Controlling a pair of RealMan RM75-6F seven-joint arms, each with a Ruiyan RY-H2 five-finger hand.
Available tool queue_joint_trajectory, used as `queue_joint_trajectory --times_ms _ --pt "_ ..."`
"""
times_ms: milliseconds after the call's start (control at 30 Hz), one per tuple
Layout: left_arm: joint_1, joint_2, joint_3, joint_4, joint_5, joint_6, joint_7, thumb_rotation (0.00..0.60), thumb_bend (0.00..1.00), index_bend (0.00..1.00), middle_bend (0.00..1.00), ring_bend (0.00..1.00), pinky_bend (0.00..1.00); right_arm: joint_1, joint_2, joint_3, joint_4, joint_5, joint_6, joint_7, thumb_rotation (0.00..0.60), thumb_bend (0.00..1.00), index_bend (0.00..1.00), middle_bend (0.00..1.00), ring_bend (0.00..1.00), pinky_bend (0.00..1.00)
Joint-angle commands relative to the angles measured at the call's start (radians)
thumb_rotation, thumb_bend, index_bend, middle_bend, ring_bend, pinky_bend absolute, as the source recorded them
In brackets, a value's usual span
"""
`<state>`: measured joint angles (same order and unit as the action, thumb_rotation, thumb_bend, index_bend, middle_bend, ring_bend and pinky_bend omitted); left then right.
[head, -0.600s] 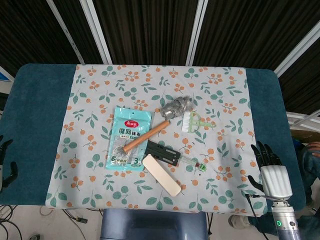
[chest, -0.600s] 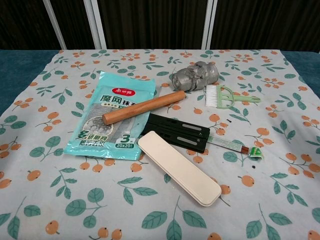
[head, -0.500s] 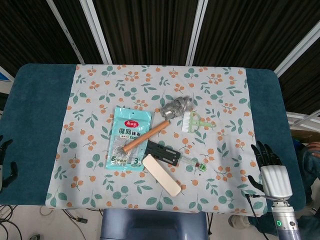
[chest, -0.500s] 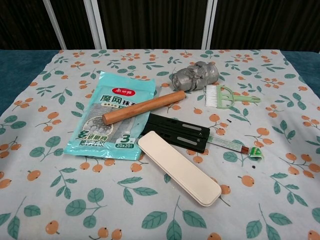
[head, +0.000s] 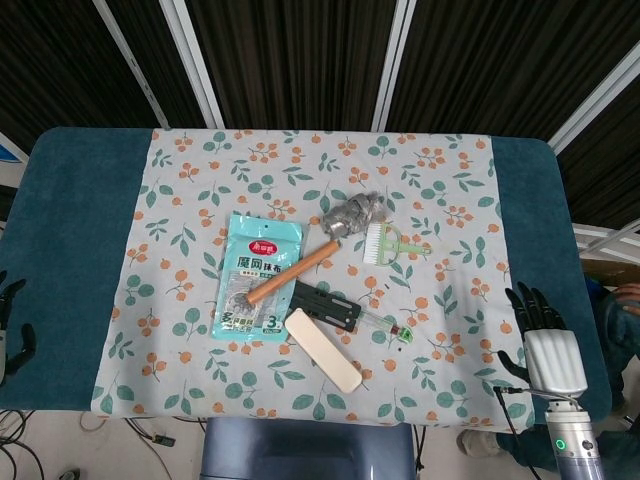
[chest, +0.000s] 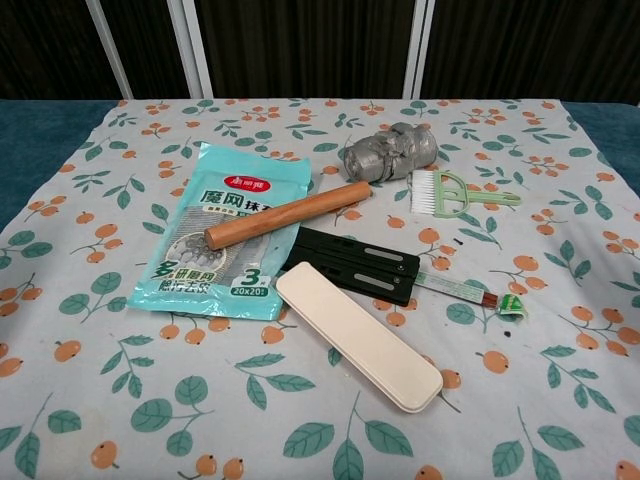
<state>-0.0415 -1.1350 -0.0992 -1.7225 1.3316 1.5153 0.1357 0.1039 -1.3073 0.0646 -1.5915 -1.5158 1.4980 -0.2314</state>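
Both hands sit at the desk's near edge, holding nothing: the right hand (head: 541, 340) at the near right corner with fingers apart, the left hand (head: 10, 330) at the near left, its fingers too cropped to judge. Nearest the right hand, the thin ruler (head: 385, 325) lies mid-desk, its long axis running left-right, with bare cloth (head: 460, 250) between them.
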Motion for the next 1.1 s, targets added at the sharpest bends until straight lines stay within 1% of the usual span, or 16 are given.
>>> queue_joint_trajectory --times_ms 33,100,200,300,433,567,700,800,967,1100 --pt "0.0 0.001 0.001 -0.001 0.0 -0.003 -0.003 0.6 0.58 0.12 0.01 0.02 0.0 0.003 -0.002 -0.002 0.001 0.001 -0.01 0.018 0.6 0.25 0.05 0.04 0.06 0.25" --pt "-0.001 0.003 0.002 -0.003 -0.001 -0.007 -0.006 0.6 0.58 0.12 0.01 0.02 0.0 0.007 -0.006 -0.006 0.007 0.0 -0.021 0.021 0.6 0.25 0.05 0.05 0.07 0.25" --pt "-0.001 0.004 0.001 -0.006 0.001 -0.006 -0.008 0.6 0.58 0.12 0.01 0.02 0.0 0.012 -0.016 -0.011 0.014 -0.009 -0.028 0.021 0.6 0.25 0.06 0.09 0.08 0.25" --pt "0.0 0.004 -0.001 -0.008 -0.001 -0.005 -0.016 0.6 0.58 0.12 0.01 0.02 0.0 0.02 -0.035 -0.017 0.027 -0.031 -0.031 0.063 0.6 0.25 0.06 0.12 0.11 0.25" --pt "-0.001 0.004 0.001 -0.008 0.002 -0.009 -0.02 0.6 0.58 0.12 0.01 0.02 0.0 0.056 -0.027 -0.016 -0.005 -0.003 -0.117 0.112 0.6 0.25 0.07 0.14 0.14 0.25" --pt "-0.001 0.006 0.002 -0.01 0.002 -0.011 -0.02 0.6 0.58 0.12 0.01 0.02 0.0 0.108 -0.031 0.014 -0.056 0.056 -0.209 0.081 0.6 0.26 0.1 0.18 0.18 0.25" --pt "0.0 0.009 0.0 -0.013 -0.004 -0.013 -0.027 0.6 0.58 0.12 0.01 0.02 0.0 0.162 -0.078 0.043 -0.084 0.138 -0.298 0.01 0.6 0.3 0.15 0.21 0.2 0.25" --pt "-0.002 0.011 -0.001 -0.01 -0.006 -0.015 -0.026 0.6 0.58 0.12 0.01 0.02 0.0 0.201 -0.126 0.066 -0.084 0.221 -0.346 -0.095 0.6 0.3 0.16 0.22 0.21 0.25" --pt "-0.004 0.01 -0.002 -0.006 -0.012 -0.019 -0.018 0.6 0.58 0.11 0.01 0.02 0.0 0.254 -0.208 0.109 -0.087 0.356 -0.359 -0.271 0.6 0.31 0.2 0.26 0.25 0.25" --pt "-0.005 0.011 -0.002 -0.009 -0.015 -0.022 -0.015 0.6 0.58 0.11 0.01 0.02 0.0 0.283 -0.253 0.132 -0.107 0.465 -0.368 -0.339 0.6 0.32 0.25 0.3 0.28 0.25"
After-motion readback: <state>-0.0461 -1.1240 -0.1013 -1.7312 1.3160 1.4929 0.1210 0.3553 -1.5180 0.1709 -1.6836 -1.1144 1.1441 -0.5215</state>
